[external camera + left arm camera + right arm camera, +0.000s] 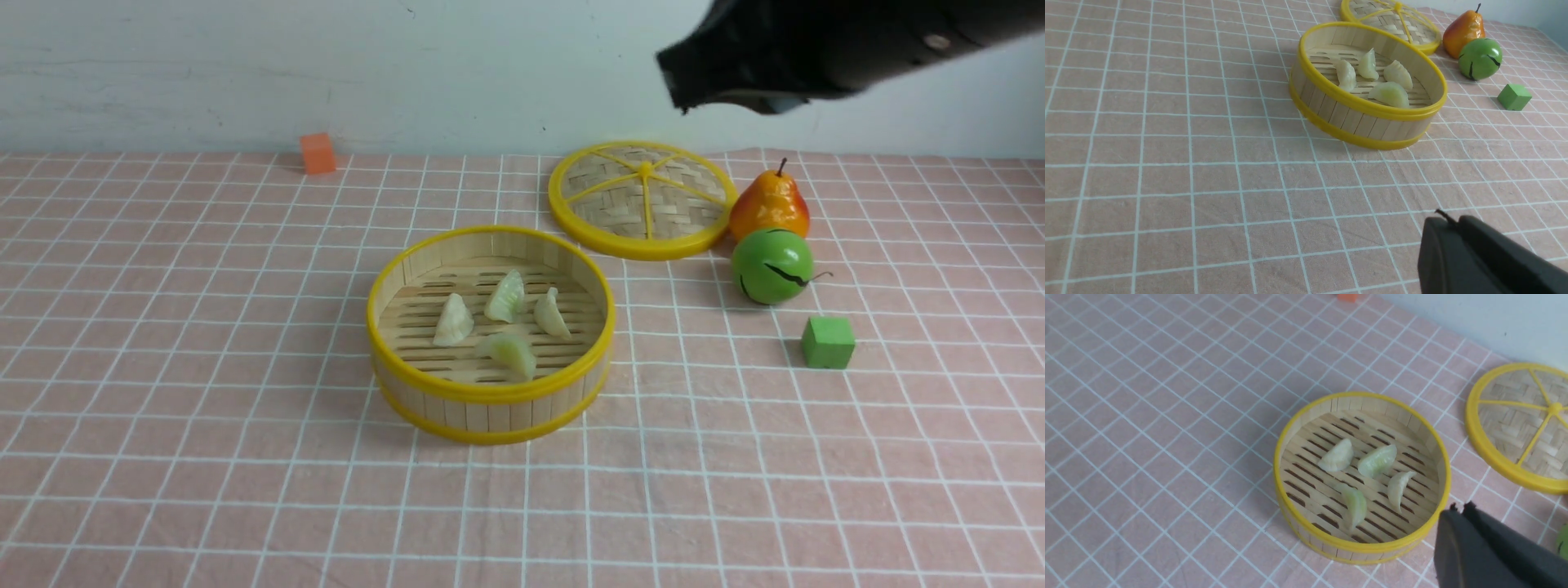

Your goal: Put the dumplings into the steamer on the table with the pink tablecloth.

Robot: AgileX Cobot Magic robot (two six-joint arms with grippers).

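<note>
While looking from the front, can count four dumplings (506, 297) lying close together on the slatted floor of the steamer (488, 397). Can place that steamer near the middle of the pink tablecloth (163, 367). Taking the steamer as the clock's centre, can read off a woven lid (642, 200) at 1 o'clock, a pear (769, 204) and a green ball (771, 265) just beside each other at 2 o'clock, a green cube (828, 342) at 3 o'clock, and an orange cube (317, 153) far off at 11 o'clock, by the wall. Can make out the right claw (676, 82) clenched shut on nothing, raised high off the cloth toward 1 o'clock from the steamer. Puts the dumplings down toward 7 o'clock from that claw, well apart from its tips and far below. From the left wrist, can see the left claw (1443, 218) pinched shut as well, empty, over bare cloth. Leaves the steamer and its dumplings well apart from those tips, with bare cloth between. Cannot fix a clock hour for this claw, being out of the front view.
</note>
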